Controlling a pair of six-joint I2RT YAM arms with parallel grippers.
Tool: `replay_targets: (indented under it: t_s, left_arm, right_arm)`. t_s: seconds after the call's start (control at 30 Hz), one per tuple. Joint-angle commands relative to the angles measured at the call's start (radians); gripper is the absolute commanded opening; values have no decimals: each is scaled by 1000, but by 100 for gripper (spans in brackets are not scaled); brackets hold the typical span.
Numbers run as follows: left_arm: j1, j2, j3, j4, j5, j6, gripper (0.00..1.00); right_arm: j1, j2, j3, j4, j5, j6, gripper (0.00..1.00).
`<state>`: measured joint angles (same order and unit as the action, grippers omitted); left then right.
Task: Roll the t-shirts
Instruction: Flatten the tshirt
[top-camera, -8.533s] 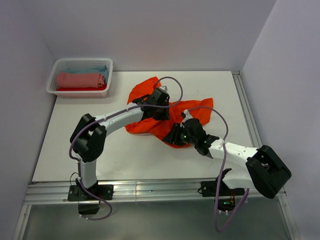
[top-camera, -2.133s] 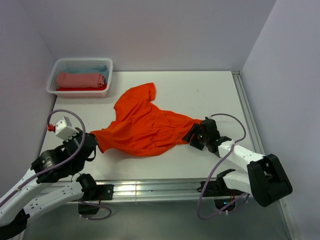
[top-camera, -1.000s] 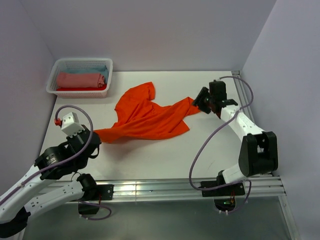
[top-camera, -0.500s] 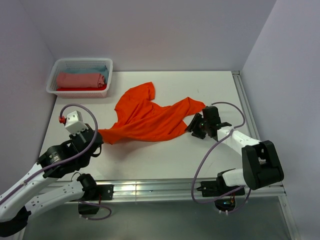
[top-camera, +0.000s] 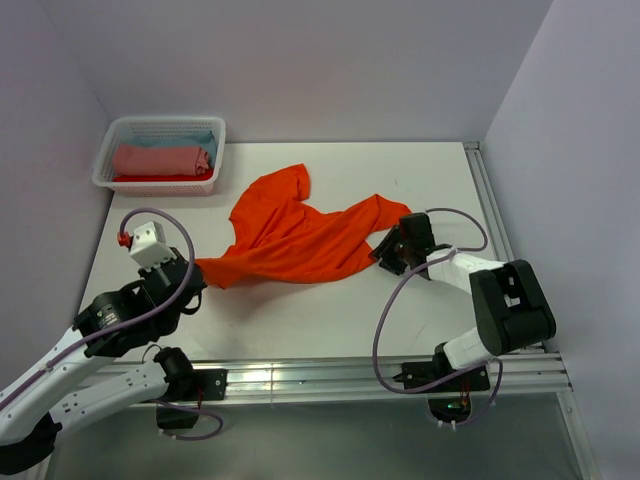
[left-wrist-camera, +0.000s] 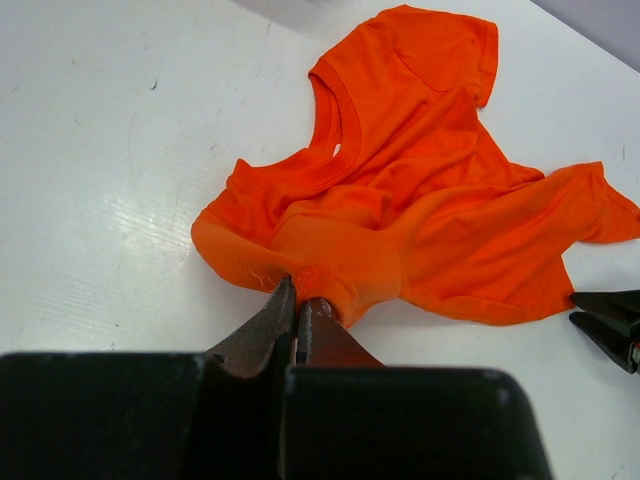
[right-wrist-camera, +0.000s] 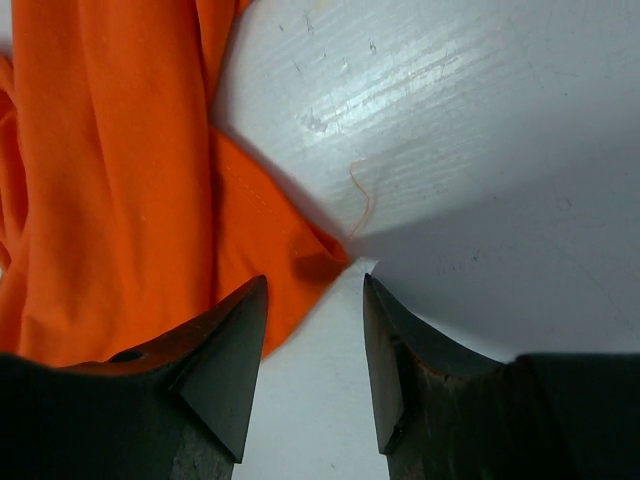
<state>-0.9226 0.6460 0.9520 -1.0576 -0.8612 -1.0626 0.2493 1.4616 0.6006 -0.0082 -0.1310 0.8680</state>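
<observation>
Orange t-shirt spread crumpled on white tabletop, my left end effector clamped on its bunched edge, my right end effector parted, jaws flanking a hem corner

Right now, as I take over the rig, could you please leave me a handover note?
Left gripper: shut on an edge of the orange t-shirt.
Right gripper: open astride the shirt's right corner, no grip.
The shirt lies crumpled on the table; a salmon-pink roll and light blue cloth sit in the basket.
Done, apparently: the basket pieces. Left: flatten and roll the orange one.
</observation>
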Motion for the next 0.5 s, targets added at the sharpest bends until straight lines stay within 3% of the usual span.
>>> replay_targets:
  t_s: [0.0,0.27,0.37,0.4,0.47]
  left_arm:
    - [-1,7,-4,31,-2,19,0]
    - [-1,-5,-6,33,-2,23,0]
    - [-1,-2,-6,33,-6,23,0]
    - [-1,0,-6,36,-4,23,0]
    - [-1,4,-6,36,-1,24,0]
  right_arm:
    - [11,32,18,40,45,51,50]
    - [50,80,22,50,105,106,45]
    - [50,95,28,39,111,106,15]
    - [50,95,33,28,120,106,0]
    - [51,79,39,-22,130,98,0]
